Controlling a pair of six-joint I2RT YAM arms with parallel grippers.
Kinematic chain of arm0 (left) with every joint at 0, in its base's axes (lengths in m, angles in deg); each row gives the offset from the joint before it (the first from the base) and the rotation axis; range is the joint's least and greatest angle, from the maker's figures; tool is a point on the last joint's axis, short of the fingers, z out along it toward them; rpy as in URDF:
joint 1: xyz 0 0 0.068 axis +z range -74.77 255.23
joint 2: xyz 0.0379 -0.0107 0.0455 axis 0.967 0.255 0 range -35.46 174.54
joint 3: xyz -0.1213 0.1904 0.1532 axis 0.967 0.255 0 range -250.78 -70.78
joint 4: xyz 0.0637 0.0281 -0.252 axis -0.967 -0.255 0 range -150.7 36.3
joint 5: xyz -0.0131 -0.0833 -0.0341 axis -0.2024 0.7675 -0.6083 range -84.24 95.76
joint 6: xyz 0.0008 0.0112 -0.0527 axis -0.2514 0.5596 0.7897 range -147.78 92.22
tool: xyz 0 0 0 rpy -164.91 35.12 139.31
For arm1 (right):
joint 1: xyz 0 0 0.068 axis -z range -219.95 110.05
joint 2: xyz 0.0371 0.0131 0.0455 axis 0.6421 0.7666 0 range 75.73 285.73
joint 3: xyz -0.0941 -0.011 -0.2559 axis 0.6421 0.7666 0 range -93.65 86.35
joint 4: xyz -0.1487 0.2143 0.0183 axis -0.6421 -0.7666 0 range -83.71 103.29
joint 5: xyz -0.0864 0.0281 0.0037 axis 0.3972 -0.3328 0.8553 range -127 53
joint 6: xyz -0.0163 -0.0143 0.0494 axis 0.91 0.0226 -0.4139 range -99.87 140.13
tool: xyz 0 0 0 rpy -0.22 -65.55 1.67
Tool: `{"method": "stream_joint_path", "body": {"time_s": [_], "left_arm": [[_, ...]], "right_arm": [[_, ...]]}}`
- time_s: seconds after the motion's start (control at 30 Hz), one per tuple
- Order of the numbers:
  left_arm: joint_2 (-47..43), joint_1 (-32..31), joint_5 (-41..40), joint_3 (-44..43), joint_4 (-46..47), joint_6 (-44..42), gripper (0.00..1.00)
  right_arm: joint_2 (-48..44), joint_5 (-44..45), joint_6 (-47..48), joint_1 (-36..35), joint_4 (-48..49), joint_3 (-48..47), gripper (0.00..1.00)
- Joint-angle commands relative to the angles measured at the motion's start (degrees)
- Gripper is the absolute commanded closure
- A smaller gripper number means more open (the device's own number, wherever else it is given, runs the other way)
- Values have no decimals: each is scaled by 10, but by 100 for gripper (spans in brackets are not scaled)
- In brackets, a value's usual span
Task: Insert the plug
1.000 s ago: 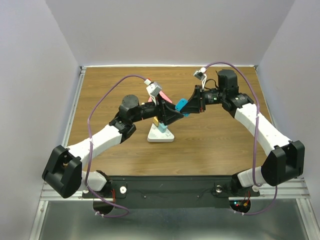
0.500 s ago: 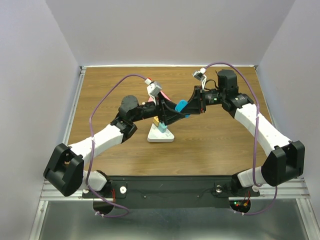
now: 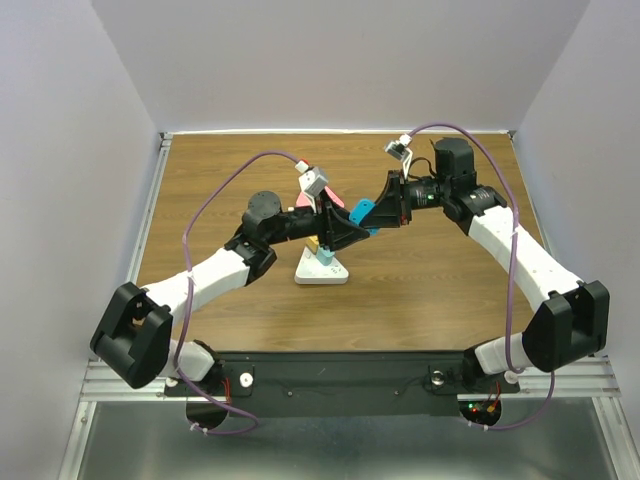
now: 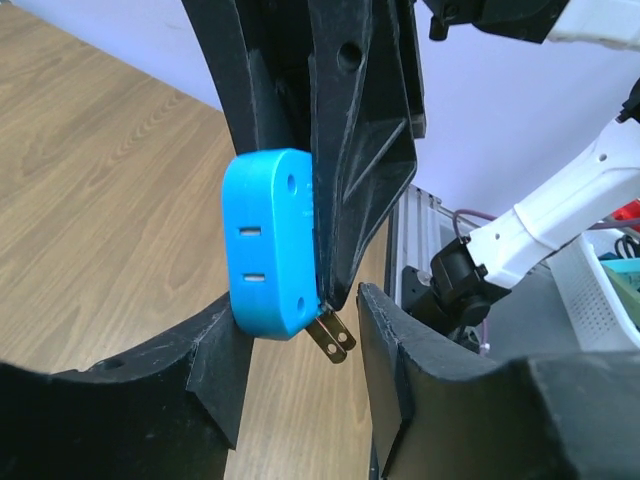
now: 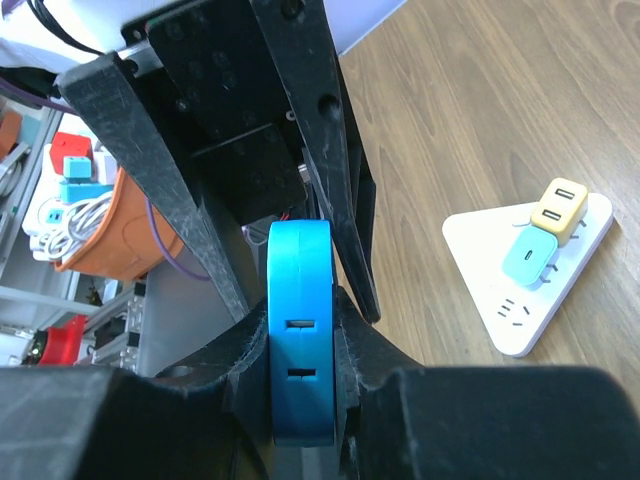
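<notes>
Squeezing the blue plug (image 5: 300, 330), the right gripper (image 3: 378, 212) is holding it in the air, above the table (image 3: 430, 290) and near the white strip (image 3: 320, 270). The fingers of the left gripper (image 4: 300, 315) are sitting open around it.

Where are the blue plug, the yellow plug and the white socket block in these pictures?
blue plug (image 4: 268, 245): left wrist view, on its slotted front face.
yellow plug (image 5: 558, 210): right wrist view, on its top face.
white socket block (image 5: 480, 250): right wrist view, on a bare corner.
</notes>
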Motion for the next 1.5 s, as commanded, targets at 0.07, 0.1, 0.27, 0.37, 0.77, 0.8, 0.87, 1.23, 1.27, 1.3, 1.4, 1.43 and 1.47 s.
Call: {"method": "stream_joint_path", "body": {"time_s": [0.07, 0.1, 0.27, 0.37, 0.77, 0.8, 0.87, 1.23, 1.27, 1.3, 1.4, 1.43, 1.47], "left_arm": [[-5, -11, 28, 3, 14, -16, 46], [-6, -11, 26, 3, 14, -17, 46], [0, -12, 36, 0, 13, -24, 68], [-4, -15, 45, 2, 13, -40, 87], [-7, -19, 24, 0, 7, -44, 92], [-4, -19, 21, -2, 5, -41, 87], [-4, -19, 15, -5, -13, -43, 64], [-73, 65, -214, 31, -151, -88, 40], [-71, 74, -235, 25, -163, -90, 40], [-65, 78, -282, 18, -177, -89, 40], [-24, 92, -325, -20, -231, -81, 39], [-3, 96, -347, -29, -247, -72, 39], [7, 104, -354, -40, -248, -68, 39]], "right_arm": [[3, -1, -4, -3, 19, -31, 100], [3, -1, -4, -3, 20, -31, 100], [4, 1, -8, -4, 20, -32, 100], [13, 4, -22, -3, 20, -39, 100], [20, 32, -27, -3, 18, -37, 100], [18, 46, -25, -2, 18, -36, 100], [17, 78, -25, -2, 18, -42, 100], [102, 289, 20, 0, 19, -115, 100], [113, 291, 25, 0, 20, -121, 100], [125, 299, 30, 0, 20, -131, 100], [171, 312, 42, -1, 20, -147, 100], [190, 315, 51, -1, 21, -158, 100], [201, 319, 55, -1, 22, -163, 100]]}}
